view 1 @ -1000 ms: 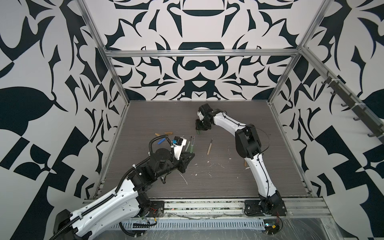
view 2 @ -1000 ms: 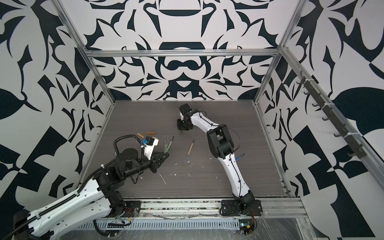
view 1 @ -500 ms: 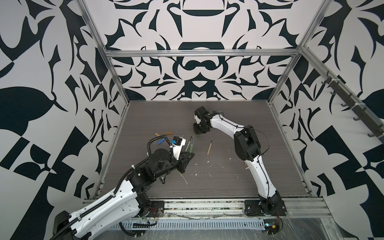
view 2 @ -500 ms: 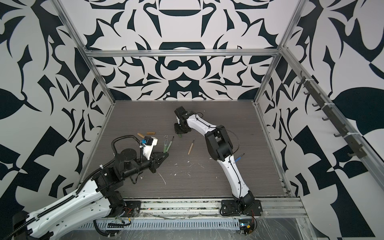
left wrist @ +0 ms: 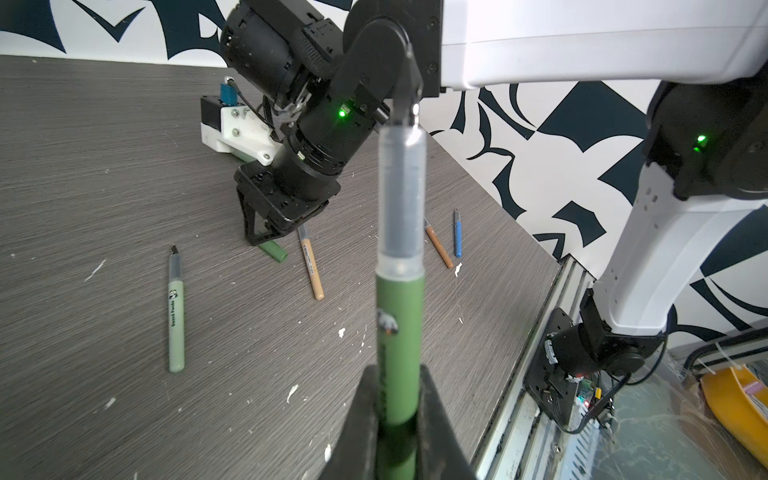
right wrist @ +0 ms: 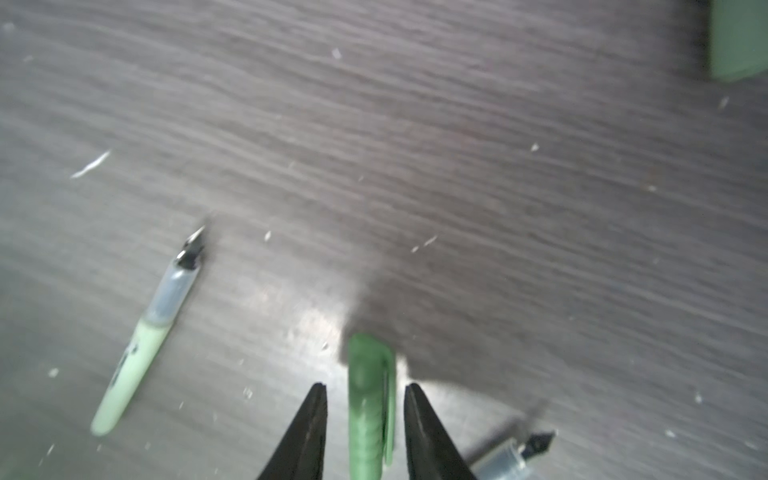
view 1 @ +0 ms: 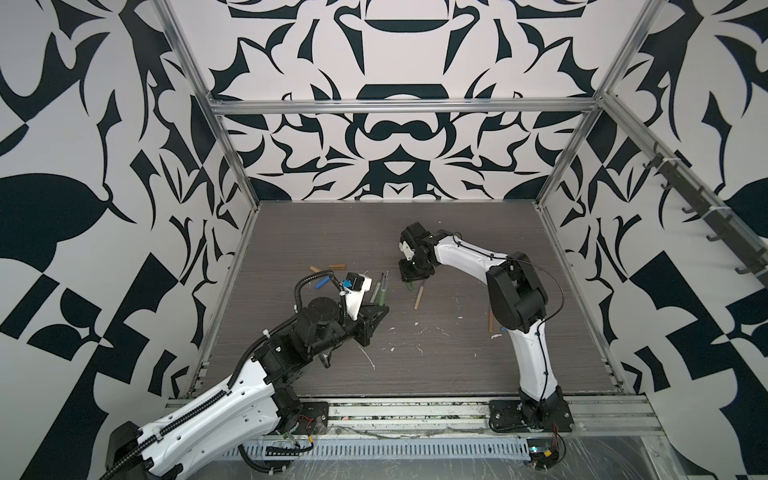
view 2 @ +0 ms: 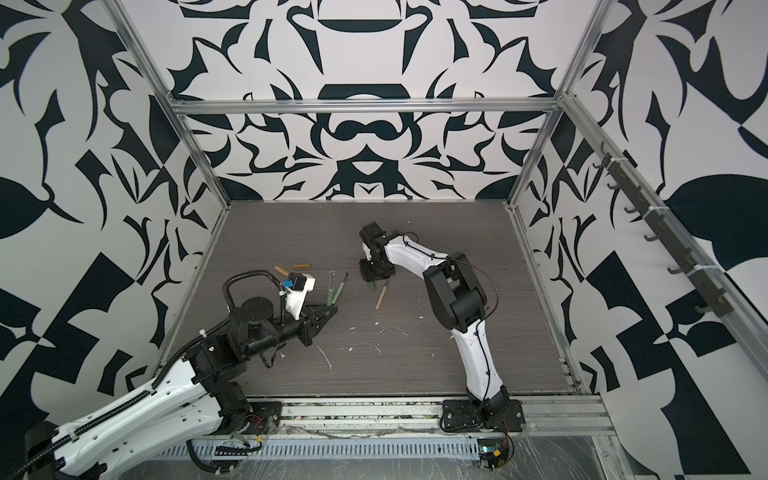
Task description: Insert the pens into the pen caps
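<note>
My left gripper point(left wrist: 395, 370) point(view 1: 384, 308) is shut on the dark green pen point(left wrist: 399, 316), which points its grey tip away from me. My right gripper point(right wrist: 364, 392) point(view 1: 411, 277) stands open low over the table, its fingers on either side of the green pen cap point(right wrist: 368, 407) point(left wrist: 272, 251) with a gap on each side. On the table lie the pale green pen point(left wrist: 176, 316) point(right wrist: 141, 345), the tan pen point(view 1: 419, 295) point(left wrist: 311, 266), the orange-brown pen point(left wrist: 438, 247) and the blue pen point(left wrist: 457, 239). A tan cap point(view 1: 316, 269), an orange-brown cap point(view 1: 337, 264) and a blue cap point(view 1: 323, 283) lie at back left.
White flecks of debris point(view 1: 370, 359) are scattered over the dark wood-grain table point(view 1: 457, 374). Patterned walls and a metal frame point(view 1: 232, 266) close in the table on three sides. A blurred pale green thing point(right wrist: 739, 41) shows at the edge of the right wrist view.
My right gripper has moved toward the front, next to the tan pen, and its jaws have widened. The left arm holds still with the dark green pen.
</note>
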You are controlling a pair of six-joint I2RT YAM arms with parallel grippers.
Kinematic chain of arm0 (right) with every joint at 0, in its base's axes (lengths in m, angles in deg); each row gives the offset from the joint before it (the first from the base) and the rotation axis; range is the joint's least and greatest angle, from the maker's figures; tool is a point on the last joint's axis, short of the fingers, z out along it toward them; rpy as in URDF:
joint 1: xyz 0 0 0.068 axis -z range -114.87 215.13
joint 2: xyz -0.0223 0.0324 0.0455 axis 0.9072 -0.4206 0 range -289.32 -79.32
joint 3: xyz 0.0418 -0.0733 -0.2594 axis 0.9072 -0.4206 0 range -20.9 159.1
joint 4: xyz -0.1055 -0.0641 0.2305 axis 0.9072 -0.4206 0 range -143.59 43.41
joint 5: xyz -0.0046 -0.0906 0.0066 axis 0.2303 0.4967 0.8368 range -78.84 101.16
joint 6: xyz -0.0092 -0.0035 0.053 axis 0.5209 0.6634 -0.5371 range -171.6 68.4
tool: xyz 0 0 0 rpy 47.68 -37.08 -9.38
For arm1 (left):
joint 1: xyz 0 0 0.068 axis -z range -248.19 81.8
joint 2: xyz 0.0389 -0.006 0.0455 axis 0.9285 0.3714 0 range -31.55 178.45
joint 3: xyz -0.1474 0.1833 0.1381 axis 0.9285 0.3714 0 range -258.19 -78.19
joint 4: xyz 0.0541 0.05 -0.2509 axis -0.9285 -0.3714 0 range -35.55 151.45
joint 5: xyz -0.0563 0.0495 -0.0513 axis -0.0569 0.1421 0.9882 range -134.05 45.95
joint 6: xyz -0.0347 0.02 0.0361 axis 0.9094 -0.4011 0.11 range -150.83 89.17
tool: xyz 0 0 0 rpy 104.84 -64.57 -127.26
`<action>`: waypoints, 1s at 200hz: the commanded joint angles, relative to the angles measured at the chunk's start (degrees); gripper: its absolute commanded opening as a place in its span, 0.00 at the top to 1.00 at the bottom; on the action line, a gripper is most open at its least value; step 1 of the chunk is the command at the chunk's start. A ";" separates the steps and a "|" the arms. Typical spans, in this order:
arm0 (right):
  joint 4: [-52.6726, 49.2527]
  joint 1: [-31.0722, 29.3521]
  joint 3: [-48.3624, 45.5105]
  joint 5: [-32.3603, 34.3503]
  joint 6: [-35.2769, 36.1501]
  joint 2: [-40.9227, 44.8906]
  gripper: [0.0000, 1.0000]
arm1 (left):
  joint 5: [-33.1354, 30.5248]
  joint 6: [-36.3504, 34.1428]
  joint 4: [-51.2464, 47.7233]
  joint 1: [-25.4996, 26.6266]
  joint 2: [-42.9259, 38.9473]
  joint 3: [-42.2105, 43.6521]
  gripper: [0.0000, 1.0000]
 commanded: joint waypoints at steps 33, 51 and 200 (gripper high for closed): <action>1.69 1.79 -1.81 -4.32 1.38 4.83 0.77 | 0.81 0.37 2.78 -0.23 0.66 -0.36 0.97; 1.83 2.37 -1.82 -4.95 1.46 4.33 0.82 | 1.25 0.71 3.07 -0.19 0.92 -0.09 0.97; 0.90 3.09 -1.37 -5.18 2.73 -0.05 0.81 | 1.25 0.73 3.42 -0.22 0.57 0.69 0.97</action>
